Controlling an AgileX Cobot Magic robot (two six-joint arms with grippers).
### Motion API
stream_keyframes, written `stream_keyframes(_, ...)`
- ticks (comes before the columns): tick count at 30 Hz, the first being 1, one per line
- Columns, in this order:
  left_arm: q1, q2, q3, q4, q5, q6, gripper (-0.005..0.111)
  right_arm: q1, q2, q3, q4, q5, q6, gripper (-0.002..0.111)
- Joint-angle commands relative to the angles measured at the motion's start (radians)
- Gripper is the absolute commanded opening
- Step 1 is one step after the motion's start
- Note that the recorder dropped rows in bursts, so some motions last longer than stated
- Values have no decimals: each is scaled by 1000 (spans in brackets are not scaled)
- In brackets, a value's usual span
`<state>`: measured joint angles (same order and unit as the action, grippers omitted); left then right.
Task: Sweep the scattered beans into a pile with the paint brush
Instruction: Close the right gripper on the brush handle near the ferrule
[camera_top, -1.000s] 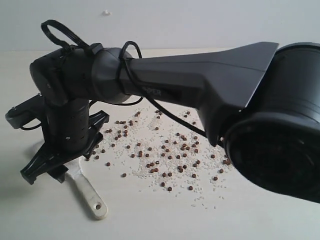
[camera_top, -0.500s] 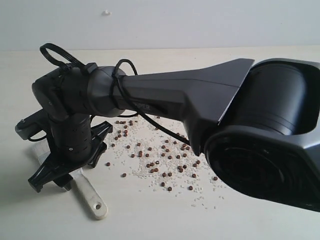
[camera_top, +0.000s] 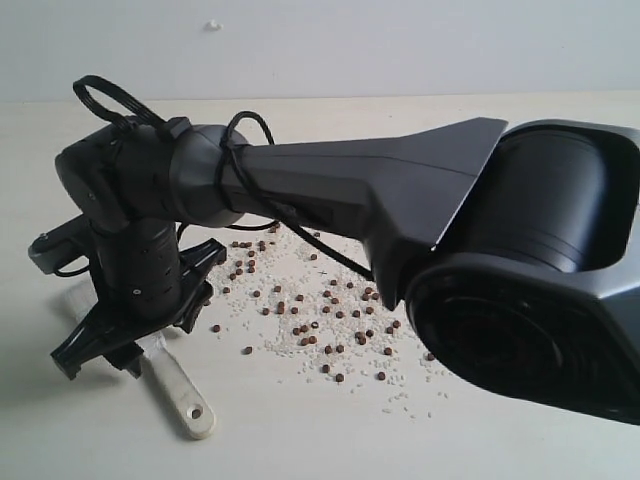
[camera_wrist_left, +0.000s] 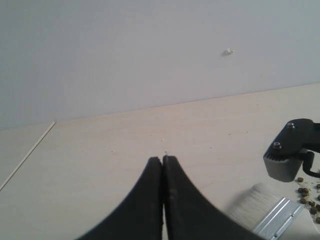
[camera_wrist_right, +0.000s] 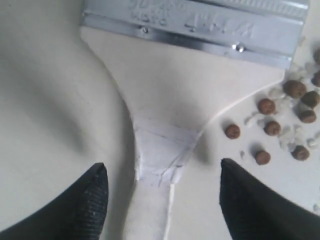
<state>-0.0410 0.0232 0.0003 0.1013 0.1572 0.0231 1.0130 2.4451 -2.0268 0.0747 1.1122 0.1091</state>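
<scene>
Right gripper (camera_top: 135, 345) (camera_wrist_right: 162, 185) spread wide, one finger each side of brush (camera_top: 185, 395) (camera_wrist_right: 165, 100) handle, not touching it. Since half second ago, gripper slid tiny bit toward 9 o'clock. Brush lies flat on table (camera_top: 400, 440), same spot, at 8 o'clock of beans (camera_top: 330, 320) (camera_wrist_right: 266, 106). Beans not moved. Left gripper (camera_wrist_left: 163, 170) pressed together, holds nothing.
</scene>
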Motion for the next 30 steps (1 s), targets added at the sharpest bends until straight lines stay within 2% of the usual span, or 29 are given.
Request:
stream_keyframes(1, 1, -5, 0, -8, -5, 1, 0, 5, 0, -17, -12, 0, -12, 59)
stream_keyframes(30, 1, -5, 0, -8, -5, 1, 0, 17, 46, -28, 14, 14, -28, 59)
